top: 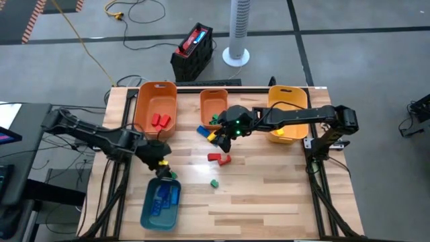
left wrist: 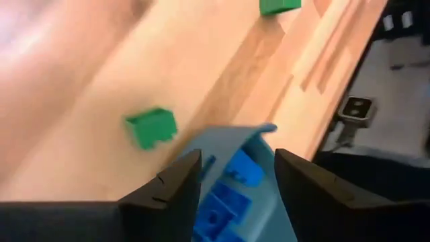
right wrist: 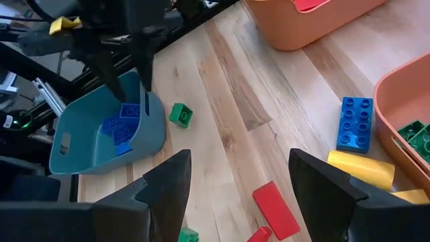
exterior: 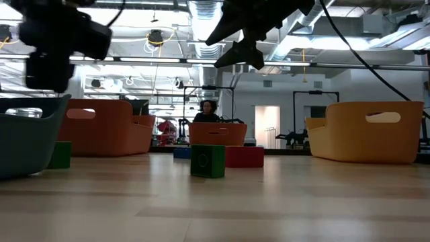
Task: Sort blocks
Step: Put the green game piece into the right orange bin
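1. Small blue plastic bricks lie inside the teal plastic bin, directly beneath the left gripper, whose fingers are parted and empty.
2. The right gripper hovers open, holding nothing, above loose red, yellow and blue blocks.

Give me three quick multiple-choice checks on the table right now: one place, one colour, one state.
1. Where is the left tool?
A. Over the teal bin
B. Over the yellow bin
C. Over the red bricks

2. What colour are the bricks in the teal bin?
A. Red
B. Blue
C. Yellow

3. How is the right tool?
A. Shut on a red brick
B. Shut on a green brick
C. Open, empty

Answers:
1. A: the left tool hangs at the teal bin's rim.
2. B: blue bricks lie inside it.
3. C: the right tool holds nothing between its fingers.
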`<state>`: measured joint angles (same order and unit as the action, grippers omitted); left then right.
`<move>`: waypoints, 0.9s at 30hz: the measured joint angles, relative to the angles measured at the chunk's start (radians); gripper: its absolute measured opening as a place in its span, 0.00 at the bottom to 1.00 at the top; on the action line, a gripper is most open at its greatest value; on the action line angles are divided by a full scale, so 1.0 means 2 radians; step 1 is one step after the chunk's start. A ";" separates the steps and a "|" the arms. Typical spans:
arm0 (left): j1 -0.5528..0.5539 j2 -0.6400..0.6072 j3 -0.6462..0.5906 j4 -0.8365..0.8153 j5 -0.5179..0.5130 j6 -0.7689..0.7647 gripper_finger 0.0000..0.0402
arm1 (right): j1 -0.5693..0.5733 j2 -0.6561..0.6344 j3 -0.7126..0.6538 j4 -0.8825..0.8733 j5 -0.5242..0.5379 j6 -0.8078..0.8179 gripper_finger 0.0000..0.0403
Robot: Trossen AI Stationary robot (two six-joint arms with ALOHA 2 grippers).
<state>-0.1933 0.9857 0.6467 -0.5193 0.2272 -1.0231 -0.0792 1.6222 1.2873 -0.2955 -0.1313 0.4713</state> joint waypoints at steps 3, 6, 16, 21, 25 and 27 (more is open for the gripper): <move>0.028 0.018 0.023 -0.040 0.000 0.079 0.45 | 0.000 0.000 0.000 0.001 -0.001 0.000 0.65; 0.051 0.039 0.042 -0.066 0.002 0.172 0.45 | 0.000 0.000 0.000 0.003 -0.002 0.000 0.65; 0.049 0.098 0.054 -0.064 -0.012 0.557 0.45 | 0.011 0.000 0.000 0.003 -0.002 0.003 0.65; 0.035 0.117 0.050 -0.074 -0.013 0.671 0.45 | 0.022 0.000 0.000 0.000 -0.002 0.009 0.65; 0.029 0.134 0.050 -0.060 -0.015 0.712 0.45 | 0.025 0.000 0.000 0.000 -0.002 0.010 0.65; 0.027 0.145 0.050 -0.057 -0.015 0.726 0.45 | 0.026 0.000 0.000 0.000 -0.002 0.010 0.65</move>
<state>-0.1396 1.2761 0.7467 -0.6339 0.1974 0.4292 -0.0263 1.6230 1.2873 -0.2951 -0.1351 0.4911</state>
